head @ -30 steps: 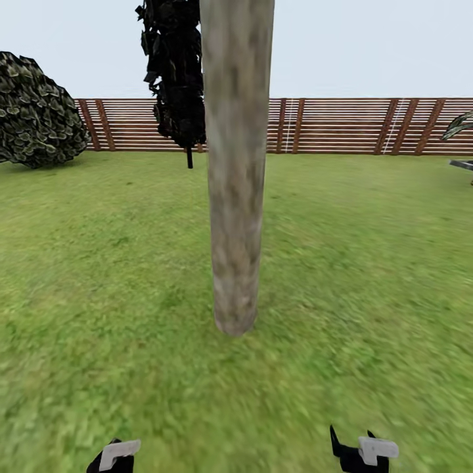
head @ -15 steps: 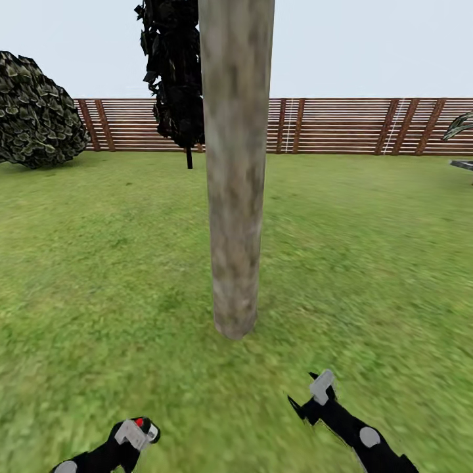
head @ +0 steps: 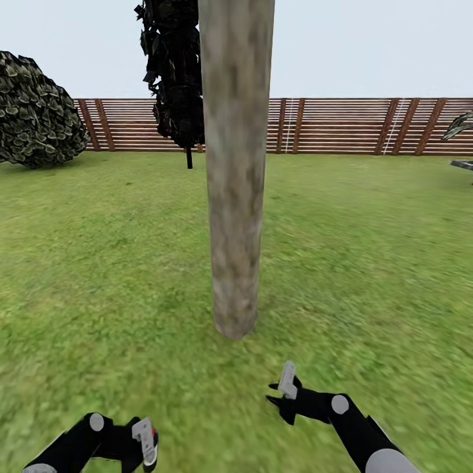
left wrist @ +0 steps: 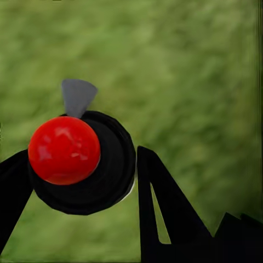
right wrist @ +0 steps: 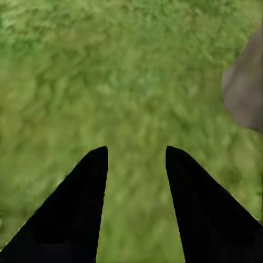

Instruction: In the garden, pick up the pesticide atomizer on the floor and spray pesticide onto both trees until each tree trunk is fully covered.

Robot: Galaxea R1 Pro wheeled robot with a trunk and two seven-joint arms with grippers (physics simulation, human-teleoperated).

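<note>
left gripper [left wrist: 90, 175] clamps pesticide atomizer [left wrist: 82, 161], frame lower left | right gripper [right wrist: 137, 159] spread, empty | advice: lift nozzle toward centre tree trunk [head: 235, 171], sweep full height

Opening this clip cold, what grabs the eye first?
A thick grey-brown tree trunk rises from the grass dead centre ahead, with both arms low in front. The left gripper clamps a black atomizer with a bright red knob; the right gripper hangs open.
</note>
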